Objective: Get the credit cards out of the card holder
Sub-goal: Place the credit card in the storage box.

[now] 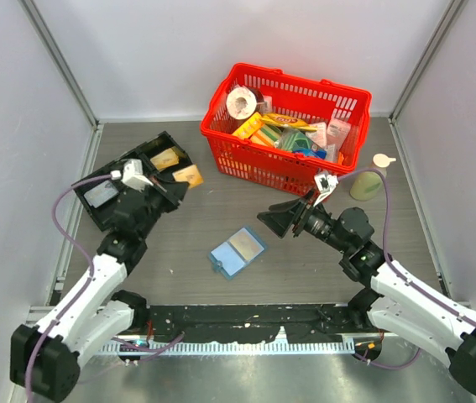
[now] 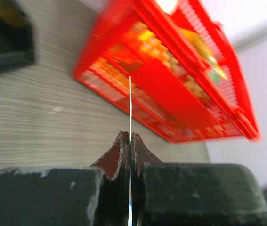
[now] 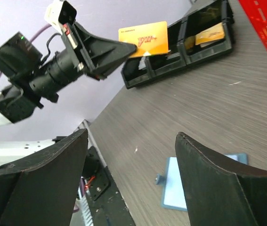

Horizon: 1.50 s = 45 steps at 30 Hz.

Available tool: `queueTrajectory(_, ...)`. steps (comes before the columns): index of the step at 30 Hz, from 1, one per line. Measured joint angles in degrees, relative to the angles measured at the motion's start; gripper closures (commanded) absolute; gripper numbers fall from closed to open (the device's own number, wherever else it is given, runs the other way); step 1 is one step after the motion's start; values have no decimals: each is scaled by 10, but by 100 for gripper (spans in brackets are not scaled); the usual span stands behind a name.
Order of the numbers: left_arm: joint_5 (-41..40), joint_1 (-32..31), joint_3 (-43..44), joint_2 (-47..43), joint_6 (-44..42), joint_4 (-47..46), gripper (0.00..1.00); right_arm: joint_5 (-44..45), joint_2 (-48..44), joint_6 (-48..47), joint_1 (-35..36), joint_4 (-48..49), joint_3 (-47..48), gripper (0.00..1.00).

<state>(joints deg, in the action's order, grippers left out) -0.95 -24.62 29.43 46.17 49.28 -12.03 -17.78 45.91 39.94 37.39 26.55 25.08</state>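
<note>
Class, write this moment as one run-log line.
left tool: shut on orange card | right tool: open, empty | card holder: on table

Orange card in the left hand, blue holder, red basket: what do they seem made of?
The flat orange rectangular card, pinched in the left hand, looks like rigid glossy plastic: it juts out unbent and is hairline-thin edge-on. The small light blue card holder looks like soft vinyl with a shiny clear pocket, though that is uncertain. The red lattice basket looks like moulded plastic.
</note>
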Motion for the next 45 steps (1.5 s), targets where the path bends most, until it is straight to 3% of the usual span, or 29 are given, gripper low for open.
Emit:
queueTrajectory(6,15,144,57,126,0,35,100,22,-19,-43,0,-57,0,16)
queueTrajectory(10,37,198,120,241,0,32,100,21,-19,-60,0,-65,-1,16)
queueTrajectory(20,72,255,322,512,-1,14,100,7,-19,-113,0,-101,-10,16)
queueTrajectory(26,70,265,405,618,-2,33,95,7,-19,-141,0,-127,-10,16)
queueTrajectory(31,70,265,451,659,-9,49,74,7,-20,-159,0,-152,-10,17)
queueTrajectory(37,55,265,456,659,-33,77,41,8,-23,-168,0,-172,-8,17)
queueTrajectory(45,19,259,416,556,-80,126,30,-1,-21,-179,0,-198,8,19)
